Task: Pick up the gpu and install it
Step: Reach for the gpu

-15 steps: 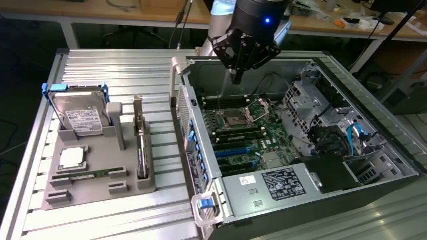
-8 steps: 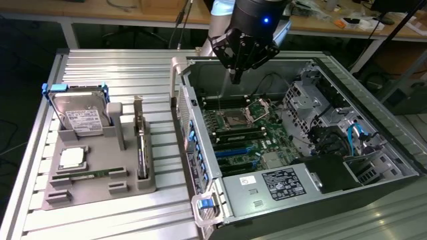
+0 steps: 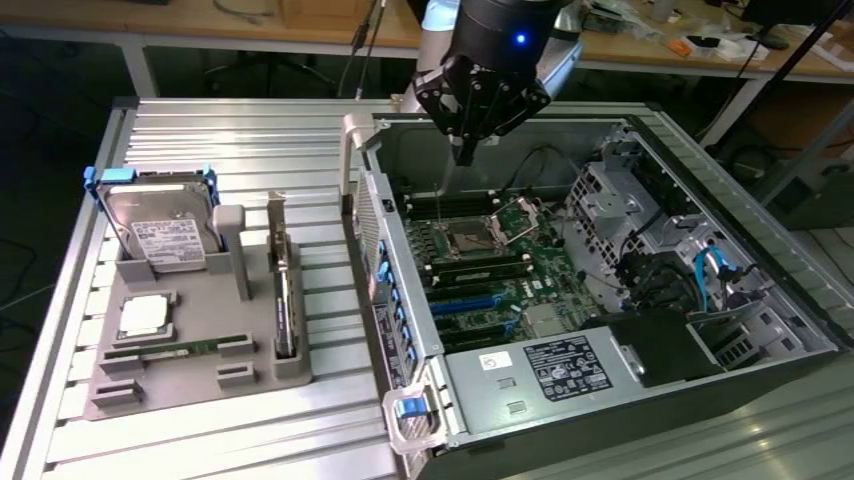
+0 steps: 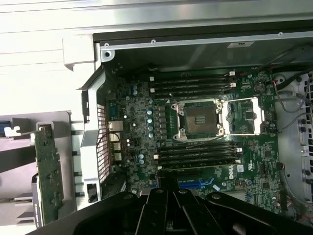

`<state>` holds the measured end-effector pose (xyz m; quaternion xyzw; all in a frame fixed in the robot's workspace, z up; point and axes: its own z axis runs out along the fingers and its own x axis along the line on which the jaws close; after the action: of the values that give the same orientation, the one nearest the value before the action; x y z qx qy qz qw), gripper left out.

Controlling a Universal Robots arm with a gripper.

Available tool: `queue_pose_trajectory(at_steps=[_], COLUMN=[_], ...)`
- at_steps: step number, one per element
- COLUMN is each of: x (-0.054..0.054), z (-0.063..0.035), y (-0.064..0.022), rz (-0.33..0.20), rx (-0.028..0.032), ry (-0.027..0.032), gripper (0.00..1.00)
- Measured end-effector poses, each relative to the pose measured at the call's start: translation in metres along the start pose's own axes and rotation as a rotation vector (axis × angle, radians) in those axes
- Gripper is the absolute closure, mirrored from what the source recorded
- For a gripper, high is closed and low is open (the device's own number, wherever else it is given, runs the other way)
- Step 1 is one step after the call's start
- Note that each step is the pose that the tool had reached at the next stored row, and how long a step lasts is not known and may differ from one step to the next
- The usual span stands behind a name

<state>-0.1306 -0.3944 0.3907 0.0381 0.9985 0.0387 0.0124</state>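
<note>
The gpu, a thin dark card with a silvery bracket, stands on its edge in a slot of the grey holder on the exterior view's left. In the wrist view the gpu shows as a greenish board beside the case wall. My gripper hangs shut and empty above the open computer case, over the far part of the motherboard and well away from the card. Its black fingers point at the motherboard near the CPU socket.
The holder also carries a hard drive in a blue frame, a loose processor and a green RAM stick. The case's metal rear wall stands between holder and motherboard. An open CPU socket, RAM slots, cables and drive cages fill the case.
</note>
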Motion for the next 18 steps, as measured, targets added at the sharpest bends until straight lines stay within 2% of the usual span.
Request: queue_pose_trajectory(at_steps=[18], x=[0.0024], z=[0.0009], y=[0.0028], rz=[0.0], rx=[0.0], ry=[0.0], gripper=[0.89])
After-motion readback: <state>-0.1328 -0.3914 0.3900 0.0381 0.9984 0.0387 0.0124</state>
